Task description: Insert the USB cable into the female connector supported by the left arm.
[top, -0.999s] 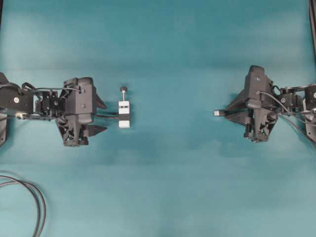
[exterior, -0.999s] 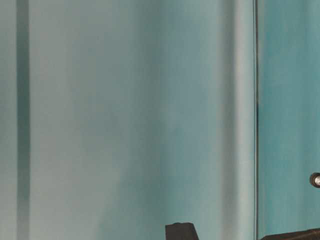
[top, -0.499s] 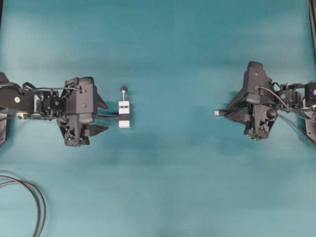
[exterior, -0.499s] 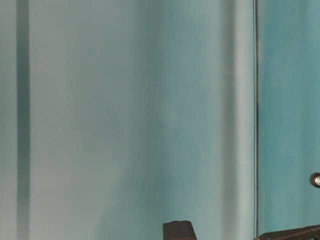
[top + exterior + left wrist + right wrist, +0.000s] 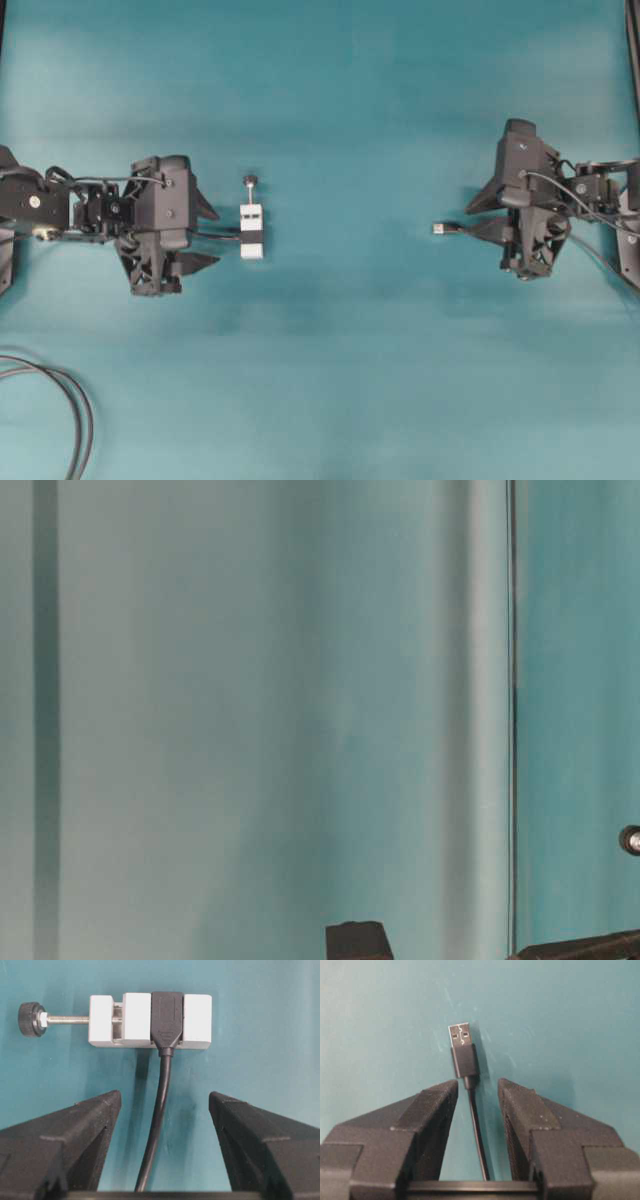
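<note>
The female connector (image 5: 251,232) is a white block with a black socket clamped in it and lies flat on the teal table. My left gripper (image 5: 212,237) stands open just left of the female connector, not touching it. In the left wrist view the female connector (image 5: 135,1017) lies ahead of the left gripper (image 5: 165,1097), and its dark cable (image 5: 159,1115) runs back between the wide-apart fingers. The USB cable (image 5: 441,228) lies on the table with its silver tip pointing left. My right gripper (image 5: 477,1085) is open astride the USB cable (image 5: 463,1055), with a gap on both sides.
A looped double dark cable (image 5: 72,410) lies at the lower left corner. Another dark cable (image 5: 632,50) runs along the right edge. The table-level view is mostly teal backdrop, with a dark part (image 5: 357,942) at its bottom edge.
The right gripper has drawn back a little to the right, leaving more of the plug lying bare on the table. The left arm and the connector have not moved.
</note>
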Controlling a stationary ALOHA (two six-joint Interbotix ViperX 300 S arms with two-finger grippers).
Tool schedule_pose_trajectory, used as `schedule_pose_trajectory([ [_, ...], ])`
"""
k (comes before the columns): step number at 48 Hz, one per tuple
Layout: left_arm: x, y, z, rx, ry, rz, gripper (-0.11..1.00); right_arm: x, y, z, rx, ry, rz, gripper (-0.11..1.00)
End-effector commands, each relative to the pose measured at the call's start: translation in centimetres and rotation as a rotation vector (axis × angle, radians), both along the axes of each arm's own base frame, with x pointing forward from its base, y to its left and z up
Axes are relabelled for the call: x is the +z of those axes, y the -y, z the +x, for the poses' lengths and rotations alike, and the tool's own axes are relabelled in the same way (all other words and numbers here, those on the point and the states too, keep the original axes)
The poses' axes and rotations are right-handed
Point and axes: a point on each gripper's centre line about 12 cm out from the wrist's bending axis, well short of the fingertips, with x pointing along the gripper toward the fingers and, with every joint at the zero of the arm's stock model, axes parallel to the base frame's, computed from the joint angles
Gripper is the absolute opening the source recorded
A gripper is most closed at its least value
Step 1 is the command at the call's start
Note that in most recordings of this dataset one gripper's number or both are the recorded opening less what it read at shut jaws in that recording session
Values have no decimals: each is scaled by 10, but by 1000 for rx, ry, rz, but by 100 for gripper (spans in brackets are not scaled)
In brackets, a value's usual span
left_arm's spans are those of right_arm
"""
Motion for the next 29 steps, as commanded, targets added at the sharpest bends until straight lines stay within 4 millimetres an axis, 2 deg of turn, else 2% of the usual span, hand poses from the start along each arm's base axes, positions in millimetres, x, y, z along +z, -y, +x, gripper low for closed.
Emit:
schedule_pose_trajectory([
  [1,5,-1,4,-8,23,9,81,9,2,5,-4,35,-5,42],
  [18,0,-1,7,-7,14,8,81,14,2,11,-1,76,-11,42],
  [29,0,-1,7,-8,14,8,81,5,3,14,-4,56,-8,42],
])
